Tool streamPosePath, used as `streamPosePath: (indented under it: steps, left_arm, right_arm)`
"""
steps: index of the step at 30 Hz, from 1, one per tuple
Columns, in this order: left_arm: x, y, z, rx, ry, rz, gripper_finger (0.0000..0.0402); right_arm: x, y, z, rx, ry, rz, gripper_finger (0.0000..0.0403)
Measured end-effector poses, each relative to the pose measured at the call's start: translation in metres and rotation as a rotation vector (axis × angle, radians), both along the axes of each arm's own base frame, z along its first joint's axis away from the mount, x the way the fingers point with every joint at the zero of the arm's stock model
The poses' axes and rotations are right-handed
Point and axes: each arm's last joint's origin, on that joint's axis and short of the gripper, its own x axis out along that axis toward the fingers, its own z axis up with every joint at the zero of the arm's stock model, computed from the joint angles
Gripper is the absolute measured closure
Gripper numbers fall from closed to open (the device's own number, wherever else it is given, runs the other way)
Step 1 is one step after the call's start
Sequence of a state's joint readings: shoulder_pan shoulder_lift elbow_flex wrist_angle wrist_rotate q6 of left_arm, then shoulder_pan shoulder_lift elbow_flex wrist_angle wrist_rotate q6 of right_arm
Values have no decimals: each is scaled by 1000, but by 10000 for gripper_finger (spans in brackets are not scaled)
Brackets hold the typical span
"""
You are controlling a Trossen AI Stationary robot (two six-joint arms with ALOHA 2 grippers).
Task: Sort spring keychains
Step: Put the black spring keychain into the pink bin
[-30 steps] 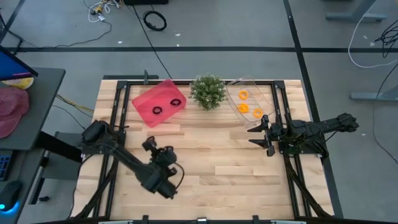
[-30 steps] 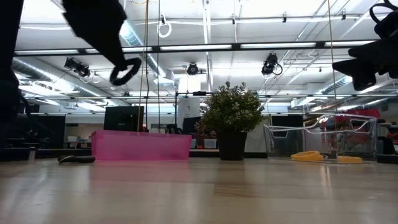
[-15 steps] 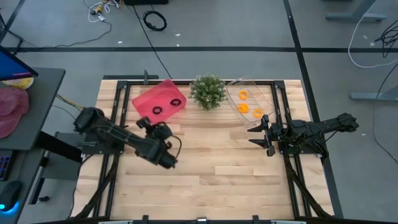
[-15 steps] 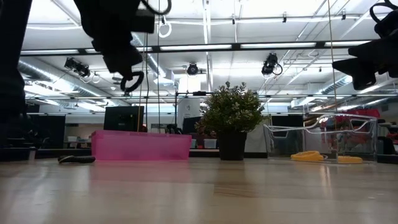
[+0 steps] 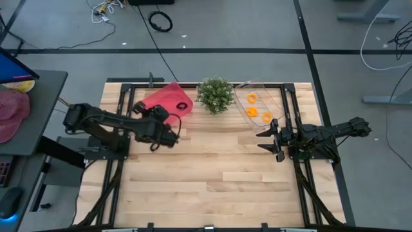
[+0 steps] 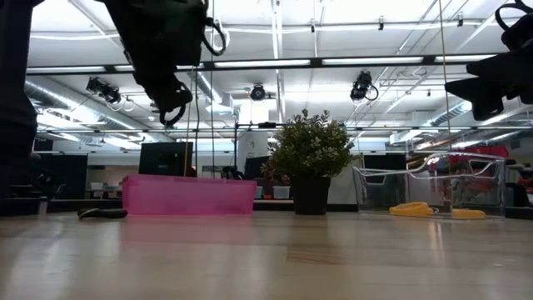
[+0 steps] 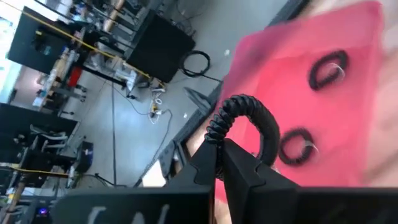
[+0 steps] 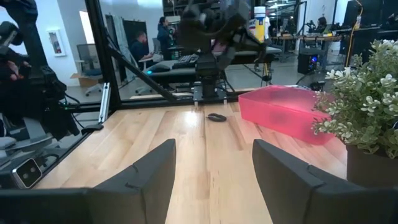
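Note:
My left gripper [image 5: 171,133] hovers at the near edge of the pink tray [image 5: 162,98], shut on a black spring keychain [image 7: 245,118]. Two more black keychains [image 7: 328,67] [image 7: 296,145] lie on the tray's floor. Another small black piece [image 8: 216,117] lies on the table beside the tray. The clear tray [image 5: 278,103] at the far right holds three orange keychains [image 5: 252,111]. My right gripper [image 5: 267,138] waits open above the table, near the clear tray. My left gripper pinches one stretch of the black keychain's coiled ring [image 7: 216,135] between its two fingers. The rest of the loop stands out past the fingertips. The keychain is lifted clear and hangs below the gripper [image 6: 172,114] in the low view.
A potted plant [image 5: 215,95] stands at the far edge between the two trays. The wooden tabletop [image 5: 219,180] lies bare in the middle and near part. Black frame rails [image 5: 293,113] run along the table's sides. A large cable coil [image 5: 160,21] lies on the floor beyond.
My left gripper has swung from the table's near middle toward the far edge and leftward, up to the pink tray, turning as it went. It has stayed shut on the black keychain, which travelled with it clear of the table.

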State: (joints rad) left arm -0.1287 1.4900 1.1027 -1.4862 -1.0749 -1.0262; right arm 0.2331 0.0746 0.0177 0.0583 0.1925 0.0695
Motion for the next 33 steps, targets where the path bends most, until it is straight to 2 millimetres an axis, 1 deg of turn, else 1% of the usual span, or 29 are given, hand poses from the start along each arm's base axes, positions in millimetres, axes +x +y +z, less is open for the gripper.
streamPosePath:
  steps: [3,8,12,17,25,30,33]
  left_arm:
    - [4,11,1,27,0,-5,391]
    - [13,31,1,31,51,-11,391]
    - [14,48,0,30,87,25,385]
    - [11,63,1,53,109,76,391]
    - [20,75,2,57,123,49,387]
    - [21,78,2,52,142,36,389]
    - [21,79,2,51,142,40,381]
  right_arm:
    - [0,0,0,0,0,0,188]
    - [0,0,0,0,-1,0,188]
    - [0,0,0,0,0,0,188]
    - [0,0,0,0,0,0,188]
    - [0,0,0,0,0,0,188]
    - [0,0,0,0,0,0,188]
    - [0,0,0,0,0,0,188]
